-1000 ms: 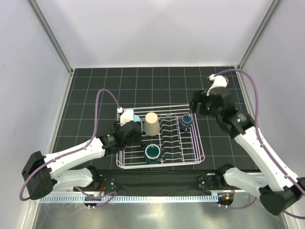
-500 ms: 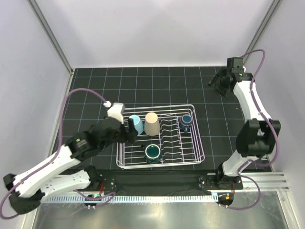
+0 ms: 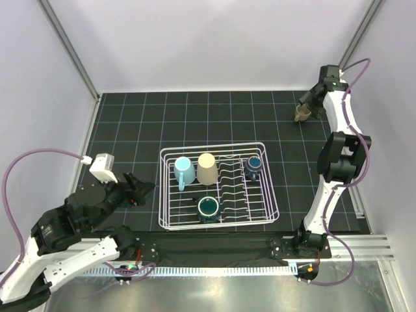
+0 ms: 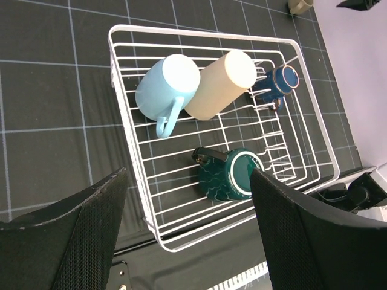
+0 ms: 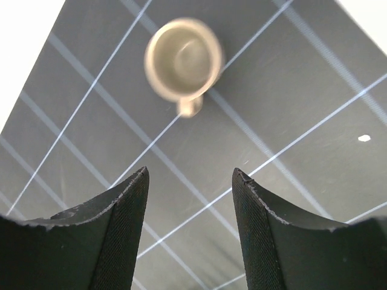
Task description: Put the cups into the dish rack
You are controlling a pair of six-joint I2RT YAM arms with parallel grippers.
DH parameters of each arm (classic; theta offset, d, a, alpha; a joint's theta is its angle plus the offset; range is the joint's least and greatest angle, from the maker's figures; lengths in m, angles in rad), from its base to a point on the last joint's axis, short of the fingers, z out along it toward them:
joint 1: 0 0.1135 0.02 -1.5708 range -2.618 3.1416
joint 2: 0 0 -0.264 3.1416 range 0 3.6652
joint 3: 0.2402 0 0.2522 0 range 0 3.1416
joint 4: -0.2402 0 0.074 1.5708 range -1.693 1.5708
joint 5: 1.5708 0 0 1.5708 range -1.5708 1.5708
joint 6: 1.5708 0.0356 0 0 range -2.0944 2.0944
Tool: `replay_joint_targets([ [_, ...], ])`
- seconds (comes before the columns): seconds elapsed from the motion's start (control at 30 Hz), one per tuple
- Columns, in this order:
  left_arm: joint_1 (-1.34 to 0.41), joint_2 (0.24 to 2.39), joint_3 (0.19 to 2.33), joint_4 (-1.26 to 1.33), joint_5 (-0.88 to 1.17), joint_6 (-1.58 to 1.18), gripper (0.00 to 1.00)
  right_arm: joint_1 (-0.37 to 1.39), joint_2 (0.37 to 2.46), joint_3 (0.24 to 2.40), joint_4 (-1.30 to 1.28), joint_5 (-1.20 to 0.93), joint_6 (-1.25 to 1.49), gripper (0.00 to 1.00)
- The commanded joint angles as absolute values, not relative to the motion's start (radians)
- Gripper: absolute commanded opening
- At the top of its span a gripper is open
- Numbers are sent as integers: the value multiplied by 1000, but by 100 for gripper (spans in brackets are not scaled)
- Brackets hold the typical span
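Since the dish rack (image 4: 175, 181) already holds four cups, the beige cup (image 4: 221, 84), light blue mug (image 4: 166, 90), dark teal mug (image 4: 233, 175) and small dark blue mug (image 4: 275, 81), only the small tan mug (image 5: 183, 58) seems left. It stands at the table's (image 3: 130, 117) far right, well apart from the rack. The right gripper (image 5: 190, 229) hangs over it, jaws spread and empty. The left gripper (image 4: 187, 229) is likewise spread and empty.
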State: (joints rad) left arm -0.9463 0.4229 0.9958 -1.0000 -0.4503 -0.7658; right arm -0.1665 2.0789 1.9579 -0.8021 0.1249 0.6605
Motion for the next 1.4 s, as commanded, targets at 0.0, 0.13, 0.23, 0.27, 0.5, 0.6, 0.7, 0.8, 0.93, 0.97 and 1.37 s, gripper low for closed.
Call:
replay_joint_targets([
  [0.0,-942,445,1031,-1029,-482,-776,80,-199,2103,2006,-802,156,669,59],
  [0.13,-942,511,1064,-1019,-482,-741,79,-218,2140,2016,-790,143,653,59],
  [0.23,-942,558,1075,-994,-491,-726,79,-225,2167,2025,-793,137,649,58],
  [0.27,-942,569,1081,-989,-495,-724,79,-229,2172,2019,-779,140,644,57],
  [0.5,-942,684,1132,-1006,-477,-701,76,-244,2204,2025,-729,120,629,53],
  [0.6,-942,703,1134,-1003,-477,-706,76,-250,2218,2031,-723,117,630,53],
  [0.7,-942,707,1132,-1003,-488,-715,75,-253,2236,2034,-710,101,632,52],
  [0.8,-942,715,1132,-994,-486,-712,75,-256,2255,2051,-703,91,635,52],
  [0.93,-942,752,1146,-986,-462,-690,73,-261,2278,2082,-698,71,638,51],
  [0.97,-942,761,1146,-982,-451,-684,73,-261,2286,2095,-698,69,638,51],
  [1.37,-942,839,1178,-985,-426,-678,69,-265,2373,2146,-703,61,623,42],
])
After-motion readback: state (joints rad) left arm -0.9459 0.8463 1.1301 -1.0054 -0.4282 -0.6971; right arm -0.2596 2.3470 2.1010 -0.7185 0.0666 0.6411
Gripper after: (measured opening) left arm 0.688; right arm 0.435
